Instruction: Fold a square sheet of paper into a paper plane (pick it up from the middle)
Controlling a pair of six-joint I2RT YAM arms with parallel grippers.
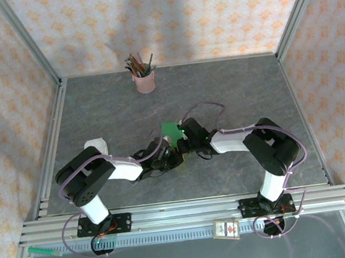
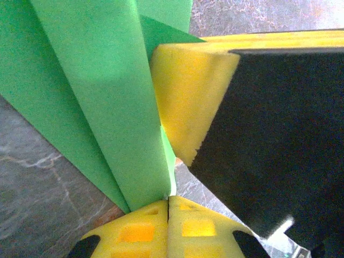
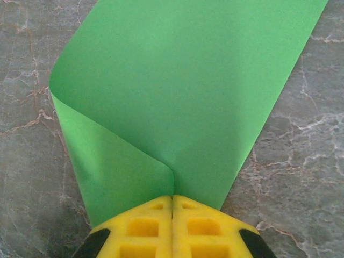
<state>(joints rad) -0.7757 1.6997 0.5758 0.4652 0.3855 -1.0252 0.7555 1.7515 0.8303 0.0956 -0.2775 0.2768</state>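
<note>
I see left jaws and right jaws both clamped on the square sheet of paper [image 3: 177,91], one edge curled over. Open tabletop [image 1: 230,91] all round; pencil cup [image 1: 144,81] well apart.

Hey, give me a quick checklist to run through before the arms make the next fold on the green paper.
1. Grip of the left end effector on the green paper: ok, shut on it.
2. Grip of the right end effector: ok, shut on the paper at its fold.
3. Fold pressed flat: not ok, the paper curls over loosely.
4. Clearance between the two end effectors: cannot tell, they sit very close together.
5. Distance to the pencil cup: ok, it stands well behind the work.
</note>
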